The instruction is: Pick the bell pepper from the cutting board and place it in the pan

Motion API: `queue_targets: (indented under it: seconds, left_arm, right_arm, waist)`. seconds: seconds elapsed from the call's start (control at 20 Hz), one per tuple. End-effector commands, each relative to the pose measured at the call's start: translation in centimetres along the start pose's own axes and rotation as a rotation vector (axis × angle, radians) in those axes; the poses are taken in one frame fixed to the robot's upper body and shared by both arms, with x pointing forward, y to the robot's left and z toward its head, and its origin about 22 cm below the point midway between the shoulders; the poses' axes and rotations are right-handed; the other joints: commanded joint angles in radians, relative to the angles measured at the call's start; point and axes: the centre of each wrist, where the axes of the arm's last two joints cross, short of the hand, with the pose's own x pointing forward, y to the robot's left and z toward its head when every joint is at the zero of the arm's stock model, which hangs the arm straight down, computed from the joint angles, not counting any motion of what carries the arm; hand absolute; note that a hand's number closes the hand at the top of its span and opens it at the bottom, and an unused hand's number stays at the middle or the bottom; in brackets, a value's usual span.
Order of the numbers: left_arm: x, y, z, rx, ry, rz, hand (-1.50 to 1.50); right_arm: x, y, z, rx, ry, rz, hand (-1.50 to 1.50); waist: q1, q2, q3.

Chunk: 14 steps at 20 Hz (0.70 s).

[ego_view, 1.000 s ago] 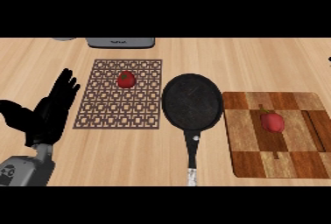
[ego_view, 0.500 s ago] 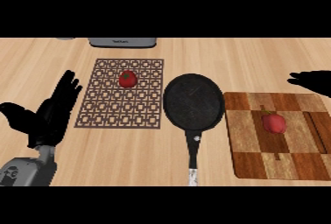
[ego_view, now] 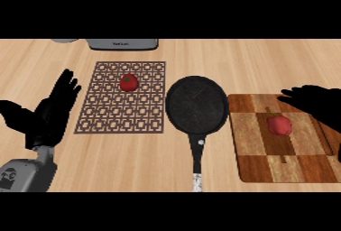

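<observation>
— Any writing you can read?
— Only a small dark mark on the grey appliance [ego_view: 122, 43] at the worktop's [ego_view: 133, 158] far edge; too small to make out.
— The hands, from the left?
— The left hand [ego_view: 50, 115] rests at the left edge, fingers straight and up, beside a patterned mat [ego_view: 123, 108] carrying a red fruit [ego_view: 129, 82]. The black pan [ego_view: 197, 106] lies mid-worktop, handle toward the robot.
— And the pepper?
— The bell pepper [ego_view: 279, 125] lies on the cutting board [ego_view: 279, 160]. The right hand [ego_view: 318, 103] hangs over the board's far right corner, fingers relaxed and spread, holding nothing.
</observation>
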Motion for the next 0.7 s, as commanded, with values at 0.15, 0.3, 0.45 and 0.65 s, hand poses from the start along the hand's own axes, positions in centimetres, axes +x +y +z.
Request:
queue_targets:
  seconds: [0.15,0.3,0.45,0.65]
  left_arm:
    - [0.4,0.6,0.7,0.013,0.005,0.004,0.0]
    - [1.7,-0.1,-0.8,0.024,-0.002,0.004,0.0]
    - [-0.5,-0.8,0.6,-0.002,0.012,0.014,0.0]
    - [1.9,-0.4,-0.6,0.016,-0.013,0.008,0.0]
  right_arm:
    - [3.5,0.2,-0.2,-0.046,0.091,0.137,-1.5]
    - [4.8,0.7,-0.4,-0.051,0.081,0.13,-1.5]
    - [4.4,1.8,-0.7,-0.063,0.044,0.119,-1.5]
    - [6.0,2.5,-3.1,-0.037,0.072,0.116,-1.5]
  waist:
    - [-0.003,-0.001,0.0]
    - [-0.007,-0.001,0.0]
    - [-0.005,0.0,0.0]
    - [-0.002,0.001,0.001]
